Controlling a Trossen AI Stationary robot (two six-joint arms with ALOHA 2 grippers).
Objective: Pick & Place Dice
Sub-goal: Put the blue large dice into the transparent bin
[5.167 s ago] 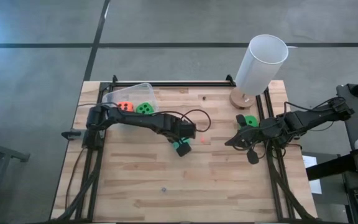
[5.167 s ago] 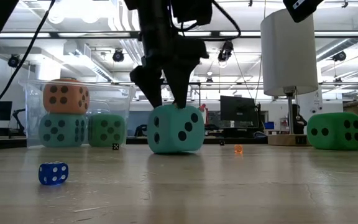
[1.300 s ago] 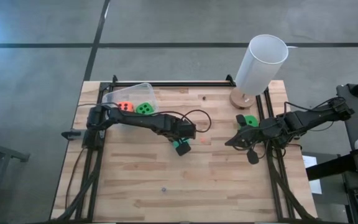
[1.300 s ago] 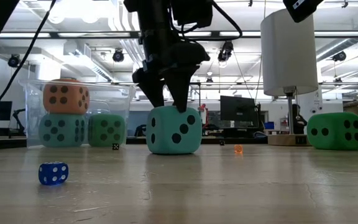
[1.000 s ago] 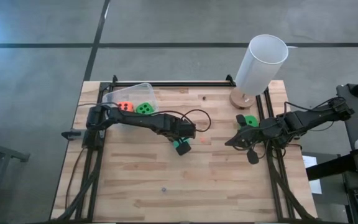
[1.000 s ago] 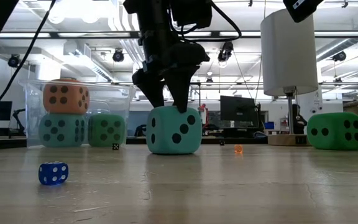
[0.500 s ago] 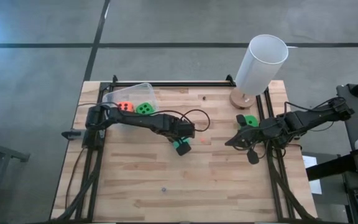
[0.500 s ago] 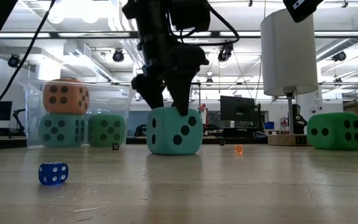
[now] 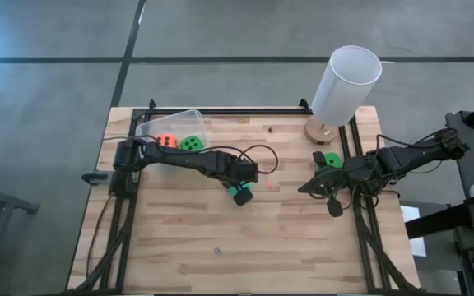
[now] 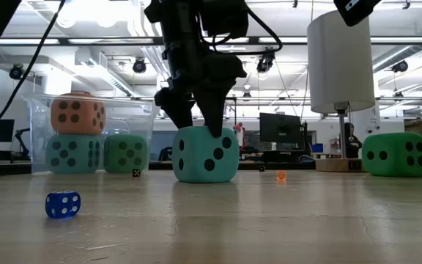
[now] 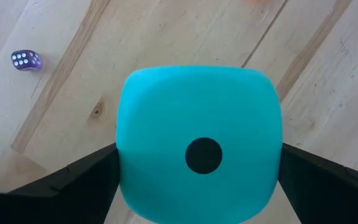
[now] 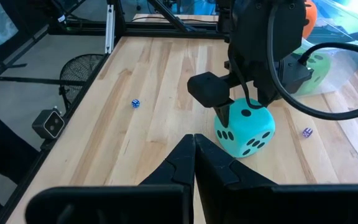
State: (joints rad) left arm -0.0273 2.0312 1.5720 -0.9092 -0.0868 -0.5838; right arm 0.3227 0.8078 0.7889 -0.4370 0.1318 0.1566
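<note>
1. Left gripper (image 10: 195, 117): positioned over the middle of the wooden bench (image 9: 188, 238), pointing straight down. Its fingers (image 11: 73, 180) are open on the two opposite sides of the teal die (image 10: 205, 154); in the left wrist view the die's one-pip face fills the gap between them.
2. Teal die: its underside is at the bench surface in the low view, with the two-pip and three-pip faces turned toward that camera. In the high view it shows just below the left gripper, near the bench centre (image 9: 240, 195).
3. Clear plastic tub (image 10: 42, 110): at the far left corner of the bench. It holds an orange die (image 10: 78, 113) stacked on a second teal die (image 10: 73, 152), with a green die (image 10: 127, 152) beside them.
4. Green die (image 10: 396, 154): lies on the bench at its right edge, next to the base of the tall white cylinder (image 10: 340, 62) and just beside the right arm.
5. Right gripper (image 12: 194, 152): waits at the right side of the bench, well apart from the teal die; its fingers are pressed together, holding nothing.
6. Small blue die (image 10: 63, 204): lies alone near the front of the bench. A tiny orange item (image 10: 280, 176) lies right of the teal die.
</note>
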